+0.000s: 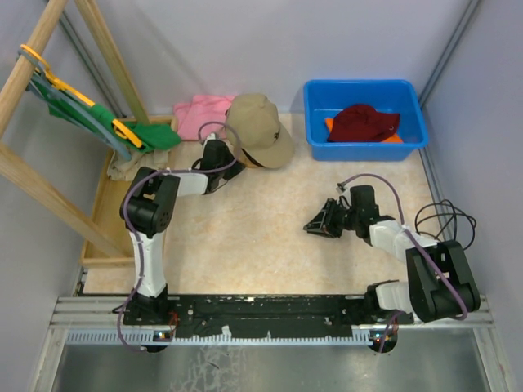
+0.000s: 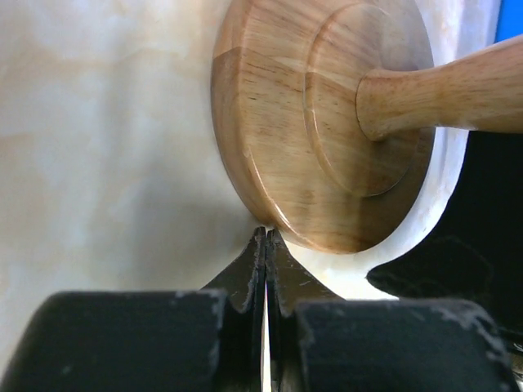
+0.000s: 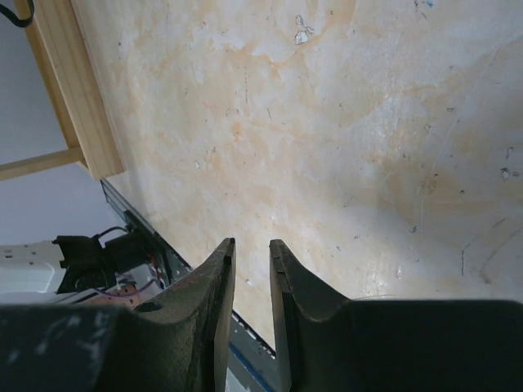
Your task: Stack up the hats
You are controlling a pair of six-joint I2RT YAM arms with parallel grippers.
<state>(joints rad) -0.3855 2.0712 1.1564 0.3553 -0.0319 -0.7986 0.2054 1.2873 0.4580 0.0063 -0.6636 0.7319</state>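
- Two hats lie in the blue bin (image 1: 368,151) at the far right of the table (image 1: 261,237). The dark red hat (image 1: 364,122) is on top, and bits of the orange hat (image 1: 328,124) poke out from under it.
- The tan cap (image 1: 260,126) sits at the far middle of the table, just left of the bin and touching nothing in it.
- Something shows under the near edge of the tan cap, though I can't tell what it is from here.
- The left gripper (image 1: 225,155) is right up against the near-left side of the tan cap.
- Its wrist camera shows that gripper (image 2: 265,241) with its fingers pressed together on nothing. The tips are just off the rim of a round wooden stand base (image 2: 319,122) with a post.
- The right gripper (image 1: 315,226) hangs low over bare table, well apart from the bin and the hats.
- Its own camera shows the right gripper (image 3: 252,249) with only a narrow gap between the fingers and nothing in it.
- A pink cloth (image 1: 200,114) lies beside the tan cap on its left.
- Further left, a green garment (image 1: 159,135) hangs on a yellow hanger (image 1: 78,94) from the wooden rack (image 1: 49,192).
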